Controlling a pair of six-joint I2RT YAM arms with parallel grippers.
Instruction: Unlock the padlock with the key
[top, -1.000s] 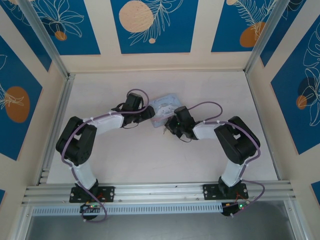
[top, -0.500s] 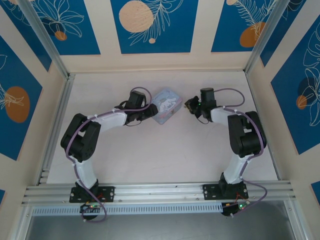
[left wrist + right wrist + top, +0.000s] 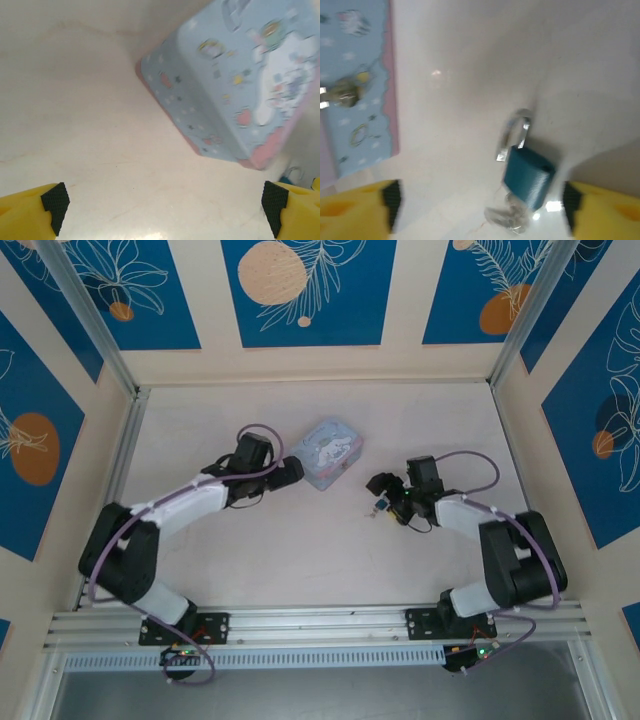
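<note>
The padlock (image 3: 527, 172) lies on the table (image 3: 300, 550) right of the tin (image 3: 355, 85), shackle (image 3: 514, 132) apparently sprung, key (image 3: 507, 217) at its base (blurred). The right gripper (image 3: 480, 210) hovers by it, jaws wide and empty; the left gripper (image 3: 162, 215), likewise released, sits at the tin's left side. Judgement: withdraw straight upward, avoiding nudges; bare table lies nearer than the tin.

One padlock (image 3: 529, 177), one blurred key (image 3: 509, 219), one light-blue tin (image 3: 331, 453), one table (image 3: 300, 555), and two grippers: left gripper (image 3: 162, 210), right gripper (image 3: 480, 202).
</note>
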